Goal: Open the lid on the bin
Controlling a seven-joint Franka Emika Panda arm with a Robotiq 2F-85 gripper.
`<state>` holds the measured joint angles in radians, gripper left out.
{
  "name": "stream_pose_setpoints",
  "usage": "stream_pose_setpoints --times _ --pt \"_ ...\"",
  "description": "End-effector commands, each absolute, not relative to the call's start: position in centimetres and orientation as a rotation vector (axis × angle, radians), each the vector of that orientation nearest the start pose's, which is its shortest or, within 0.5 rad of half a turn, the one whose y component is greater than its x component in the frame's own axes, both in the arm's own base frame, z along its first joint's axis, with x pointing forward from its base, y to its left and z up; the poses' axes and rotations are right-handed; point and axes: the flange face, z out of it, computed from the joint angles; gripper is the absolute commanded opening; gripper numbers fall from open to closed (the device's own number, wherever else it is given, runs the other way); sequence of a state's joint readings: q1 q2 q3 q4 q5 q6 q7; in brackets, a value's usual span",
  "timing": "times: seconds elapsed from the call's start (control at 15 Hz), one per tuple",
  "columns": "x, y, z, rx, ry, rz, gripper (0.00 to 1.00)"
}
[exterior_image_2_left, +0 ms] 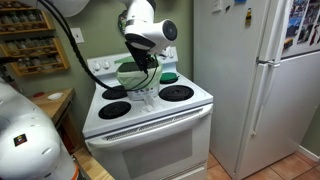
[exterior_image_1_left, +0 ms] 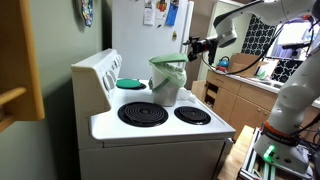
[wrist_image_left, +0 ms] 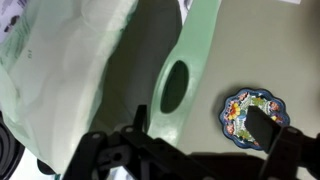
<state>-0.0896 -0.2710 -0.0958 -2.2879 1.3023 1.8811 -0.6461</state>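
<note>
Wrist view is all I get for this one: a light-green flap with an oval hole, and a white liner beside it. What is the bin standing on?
Observer: The bin stands on a white stove, behind the front coil burners.
Operator: What is next to that stove?
Observer: A white fridge stands right beside it.
Operator: Where is the gripper relative to the bin?
Observer: In an exterior view the gripper is open, to one side of the bin's top, near the lid. I cannot tell whether it touches.
</note>
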Motion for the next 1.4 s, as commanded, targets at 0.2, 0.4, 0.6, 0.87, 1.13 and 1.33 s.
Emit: stream_pose_setpoints --times 0.2,0.4,0.6,0.87,1.13,1.33 --pt "50.6 -0.9 54.6 -1.959 0.022 -0.443 1.0" --pt "51.5 -1.0 56.1 -1.961 -0.006 -0.468 1.0" --pt "52.9 -0.8 56.8 -1.94 -0.039 -0.496 1.0" --pt "54.8 0.8 57.9 -1.922 -0.096 -0.509 1.0" --pt "56.1 3.1 58.8 -1.911 -0.15 -0.522 1.0" --pt "57.1 4.1 59.8 -1.905 -0.207 -0.582 1.0"
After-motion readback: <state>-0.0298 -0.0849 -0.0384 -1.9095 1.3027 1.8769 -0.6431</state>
